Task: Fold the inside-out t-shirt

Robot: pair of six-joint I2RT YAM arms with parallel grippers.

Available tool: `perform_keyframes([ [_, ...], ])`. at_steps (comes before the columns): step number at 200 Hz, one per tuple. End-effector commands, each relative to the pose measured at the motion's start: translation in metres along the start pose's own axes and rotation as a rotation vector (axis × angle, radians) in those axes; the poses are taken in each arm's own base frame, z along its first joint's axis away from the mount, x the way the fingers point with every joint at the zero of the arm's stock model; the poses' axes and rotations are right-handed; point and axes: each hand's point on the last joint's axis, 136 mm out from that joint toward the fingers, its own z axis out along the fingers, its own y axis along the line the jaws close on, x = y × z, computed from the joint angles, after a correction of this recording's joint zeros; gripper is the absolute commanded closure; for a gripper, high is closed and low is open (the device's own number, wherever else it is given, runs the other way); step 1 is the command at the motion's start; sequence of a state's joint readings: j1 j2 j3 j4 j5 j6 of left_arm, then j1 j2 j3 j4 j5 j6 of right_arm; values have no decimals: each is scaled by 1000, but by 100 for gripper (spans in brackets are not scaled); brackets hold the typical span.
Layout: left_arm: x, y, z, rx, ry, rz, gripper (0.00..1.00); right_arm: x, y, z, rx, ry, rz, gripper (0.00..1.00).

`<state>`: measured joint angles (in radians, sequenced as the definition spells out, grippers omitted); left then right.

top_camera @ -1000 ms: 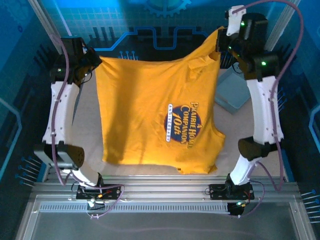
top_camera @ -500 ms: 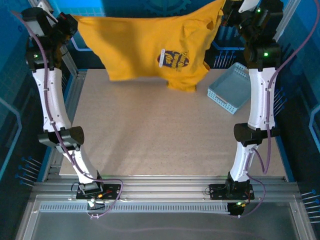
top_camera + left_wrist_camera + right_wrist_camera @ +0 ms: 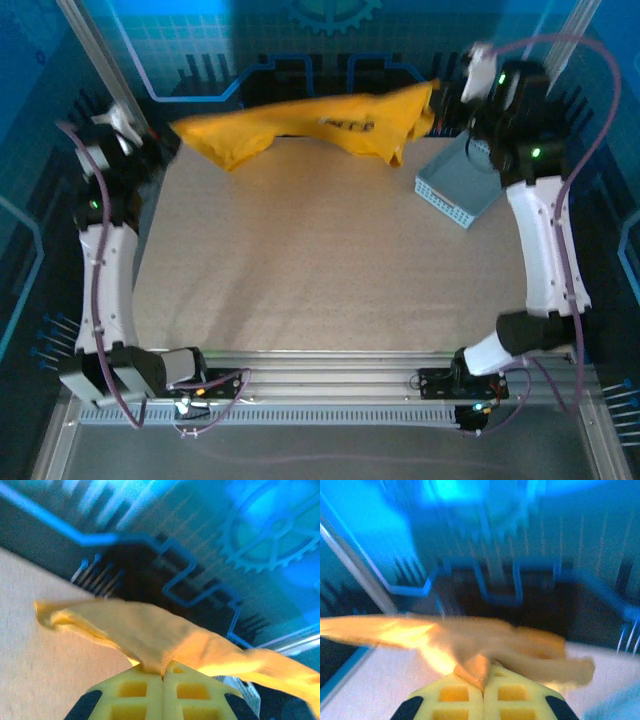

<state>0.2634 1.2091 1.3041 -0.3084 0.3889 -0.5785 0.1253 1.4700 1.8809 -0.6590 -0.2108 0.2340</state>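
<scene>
Two pinch grips, L hand (image 3: 163, 669) clamped on shirt (image 3: 300, 125) edge, R hand (image 3: 482, 684) same — shirt strung btwn them over far tabletop (image 3: 320, 260) edge, basket (image 3: 462, 182) near R hand.

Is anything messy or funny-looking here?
Yes. The t-shirt isn't lying flat: it hangs as a bunched, twisted strip between the left tool and the right tool, over the far edge of the table. The blue basket at the far right sits crooked to that edge.
</scene>
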Motion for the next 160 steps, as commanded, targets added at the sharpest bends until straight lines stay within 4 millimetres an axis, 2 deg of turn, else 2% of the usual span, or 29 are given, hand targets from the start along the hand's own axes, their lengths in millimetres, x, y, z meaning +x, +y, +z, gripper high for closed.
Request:
perform_keyframes([
  [1,62,21,-7,52,93,-65,100,84,-2,-10,0,150,103,100],
  [7,84,31,-10,31,131,-84,100,101,-3,-16,6,180,127,100],
  [18,120,45,-19,-2,195,-97,100,144,-8,-26,36,273,202,100],
  [30,151,64,-33,-74,248,-120,100,188,-12,-39,72,389,258,100],
  [62,208,99,-71,-201,308,-232,100,286,-38,-88,299,611,414,100],
  [85,249,126,-95,-305,352,-322,100,331,-44,-121,406,689,517,100],
  [95,254,120,-98,-285,349,-317,100,343,-42,-129,416,698,555,100],
  [107,255,130,-109,-375,317,-335,100,351,-41,-135,423,695,587,100],
  [113,252,134,-112,-409,297,-331,100,349,-40,-134,416,682,589,100],
  [115,252,135,-113,-416,291,-329,100,355,-41,-134,420,695,594,100],
  [121,250,138,-114,-431,276,-325,100,357,-41,-131,409,697,594,100],
  [138,246,142,-105,-436,256,-330,100,349,-38,-112,355,702,584,100],
  [142,245,143,-102,-436,254,-331,100,338,-37,-105,342,686,567,100],
  [160,240,157,-90,-502,245,-324,100,315,-45,-80,358,672,480,100],
])
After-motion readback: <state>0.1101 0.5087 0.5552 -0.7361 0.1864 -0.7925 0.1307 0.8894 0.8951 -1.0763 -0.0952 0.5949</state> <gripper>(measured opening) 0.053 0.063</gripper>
